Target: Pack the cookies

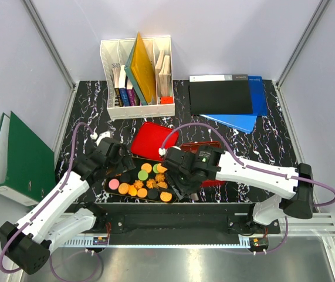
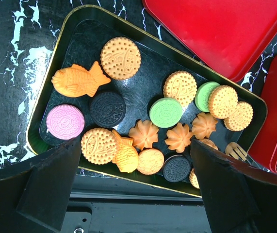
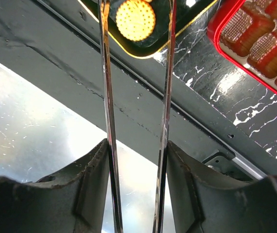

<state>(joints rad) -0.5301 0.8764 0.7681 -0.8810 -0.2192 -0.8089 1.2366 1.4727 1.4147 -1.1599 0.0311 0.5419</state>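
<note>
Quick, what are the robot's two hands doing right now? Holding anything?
Left hand: open, holding nothing.
Right hand: closed on metal tongs.

White shells and black joints on both arms; the left arm (image 1: 56, 202) and the right arm (image 1: 255, 171) each end in a black base block; a lilac cable (image 1: 76, 136) loops along each; a green light (image 1: 203, 157) glows on the right wrist; the fingers (image 2: 43, 191) are matt black.

Bright even light; glare on steel sheet (image 3: 26, 126).
</note>
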